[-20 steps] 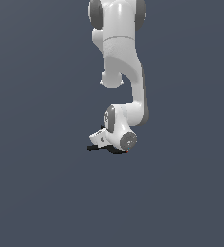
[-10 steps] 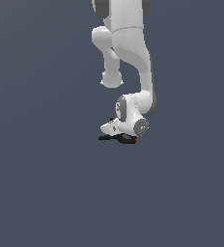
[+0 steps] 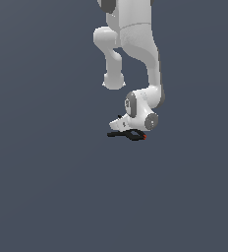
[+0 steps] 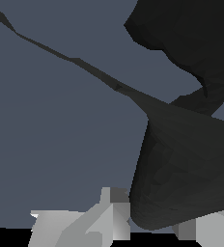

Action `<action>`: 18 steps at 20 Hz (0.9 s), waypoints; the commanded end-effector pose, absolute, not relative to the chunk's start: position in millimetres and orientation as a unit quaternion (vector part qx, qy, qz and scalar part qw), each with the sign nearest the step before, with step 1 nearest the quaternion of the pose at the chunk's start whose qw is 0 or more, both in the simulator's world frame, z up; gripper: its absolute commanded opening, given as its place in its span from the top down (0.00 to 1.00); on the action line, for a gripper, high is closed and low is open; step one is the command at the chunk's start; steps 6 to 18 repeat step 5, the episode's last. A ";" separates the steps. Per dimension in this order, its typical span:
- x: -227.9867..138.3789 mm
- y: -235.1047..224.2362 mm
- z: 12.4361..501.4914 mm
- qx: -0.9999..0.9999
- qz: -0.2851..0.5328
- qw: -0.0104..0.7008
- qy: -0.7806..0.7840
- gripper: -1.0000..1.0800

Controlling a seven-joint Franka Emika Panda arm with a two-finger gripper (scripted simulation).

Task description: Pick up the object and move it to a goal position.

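Observation:
The object, a small black spring clamp [image 3: 124, 134] with a tiny red tip [image 3: 144, 137], hangs right under the white hand in the exterior view. My gripper [image 3: 122, 127] is shut on it and holds it off the ground. In the wrist view the clamp [image 4: 181, 164] fills much of the picture's right half as a large black shape. One thin handle [image 4: 70, 59] runs away from it. My gripper [image 4: 152, 223] shows only as light grey fingers [image 4: 80, 226] on either side of the clamp's body. The contact points are hidden.
The white arm [image 3: 135, 54] comes down from above in the exterior view. All around is a plain dark grey-blue surface [image 3: 47, 187]. No other objects or goal marker show.
The arm has swung toward the exterior view's right and a little up. The clamp has travelled with the gripper the same way.

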State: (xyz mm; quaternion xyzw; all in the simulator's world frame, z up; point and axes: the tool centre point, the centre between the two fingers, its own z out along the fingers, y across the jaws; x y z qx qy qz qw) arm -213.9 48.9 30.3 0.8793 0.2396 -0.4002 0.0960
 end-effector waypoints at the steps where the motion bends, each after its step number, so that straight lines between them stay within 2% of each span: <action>1: -218.2 53.9 31.2 0.880 -0.399 0.096 0.239 1.00; 18: -219.6 56.7 31.1 0.880 -0.399 0.095 0.239 1.00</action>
